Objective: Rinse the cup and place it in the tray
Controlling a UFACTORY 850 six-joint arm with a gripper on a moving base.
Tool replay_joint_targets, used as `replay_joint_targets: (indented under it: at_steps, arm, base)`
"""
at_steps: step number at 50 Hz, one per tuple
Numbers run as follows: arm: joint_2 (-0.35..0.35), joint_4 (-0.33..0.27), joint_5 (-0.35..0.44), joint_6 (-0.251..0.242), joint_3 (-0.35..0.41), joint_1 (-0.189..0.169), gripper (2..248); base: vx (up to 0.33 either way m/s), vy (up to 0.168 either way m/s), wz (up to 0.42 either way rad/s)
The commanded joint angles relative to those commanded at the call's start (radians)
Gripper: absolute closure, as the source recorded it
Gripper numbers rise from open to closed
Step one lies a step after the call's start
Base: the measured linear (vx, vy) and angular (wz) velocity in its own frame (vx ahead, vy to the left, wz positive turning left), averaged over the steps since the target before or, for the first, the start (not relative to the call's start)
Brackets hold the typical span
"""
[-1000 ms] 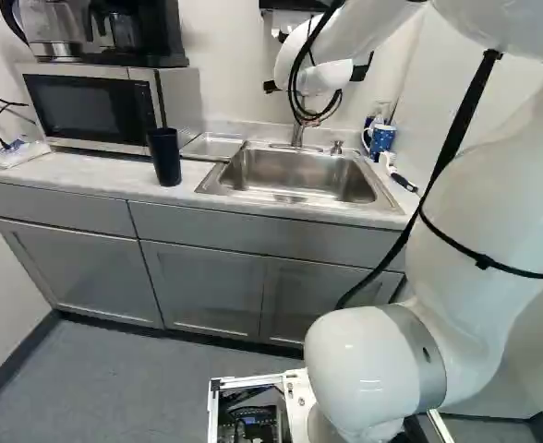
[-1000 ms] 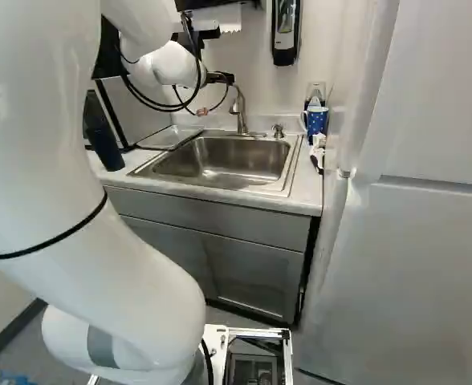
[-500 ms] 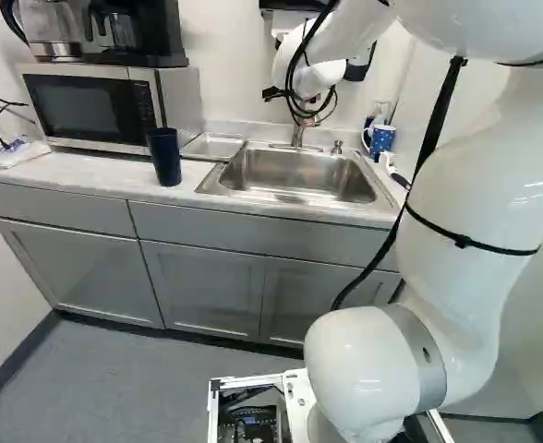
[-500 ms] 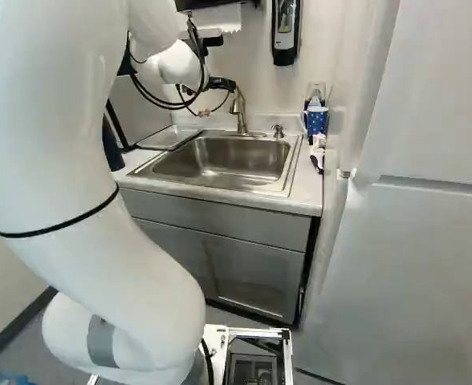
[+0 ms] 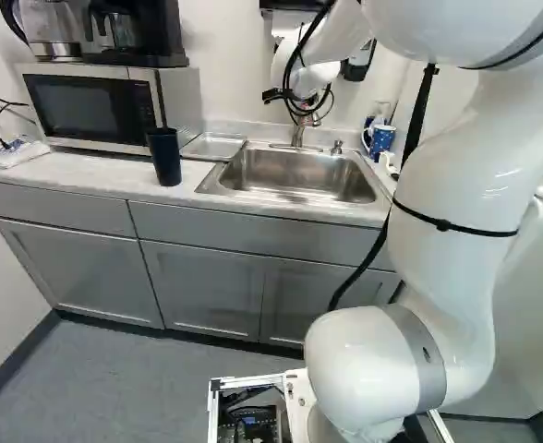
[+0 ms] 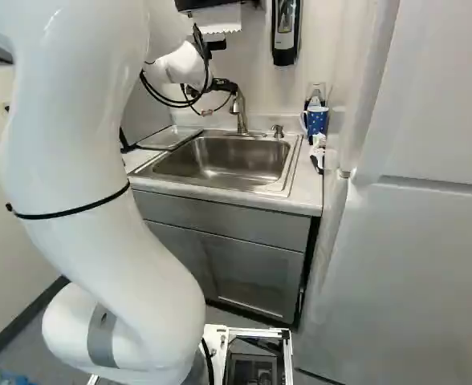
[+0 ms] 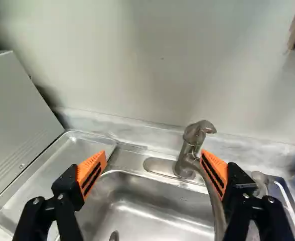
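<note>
My gripper (image 5: 273, 94) hangs over the back of the sink (image 5: 299, 175), beside the faucet. In the wrist view the gripper (image 7: 153, 156) stands wide open with nothing held; one orange-padded finger overlaps the faucet (image 7: 187, 153) in view, and contact cannot be told. A dark blue cup (image 5: 164, 157) stands upright on the counter in front of the microwave; my arm hides it in the right base view. The shallow metal tray (image 5: 213, 146) lies between microwave and sink, and shows beyond the other finger as a bare tray (image 7: 69, 158).
A microwave (image 5: 91, 106) with a coffee maker (image 5: 128, 32) on top stands left of the tray. A blue spotted mug (image 6: 317, 120) and a white-handled brush (image 6: 318, 152) are right of the sink. A soap dispenser (image 6: 285, 30) hangs on the wall; a fridge (image 6: 413, 265) stands at the right.
The upper arm has swung leftward in the left base view and rightward in the right base view, where it now covers the cup. The gripper has shifted slightly near the faucet. The base has not moved.
</note>
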Motion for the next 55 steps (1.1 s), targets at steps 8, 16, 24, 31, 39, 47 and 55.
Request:
replay_joint_targets:
  at_steps: [8, 16, 24, 31, 39, 47, 55]
  arm:
    - [-0.028, 0.0, 0.0, 0.0, -0.031, -0.002, 3]
    - [-0.056, 0.0, 0.0, 0.0, -0.062, -0.005, 3]
    - [-0.084, 0.0, 0.0, 0.0, -0.094, -0.01, 3]
    - [-0.108, 0.0, 0.01, 0.0, -0.122, -0.013, 3]
    - [-0.128, 0.0, 0.03, 0.0, -0.144, -0.013, 3]
    - [-0.146, 0.0, 0.045, 0.0, -0.166, -0.013, 3]
    - [-0.164, 0.0, 0.067, 0.0, -0.187, -0.013, 3]
  base:
    - [0.0, 0.0, 0.0]
    - [0.0, 0.0, 0.0]
    - [0.0, 0.0, 0.0]
    - [0.0, 0.0, 0.0]
    - [0.0, 0.0, 0.0]
    - [0.0, 0.0, 0.0]
    - [0.0, 0.0, 0.0]
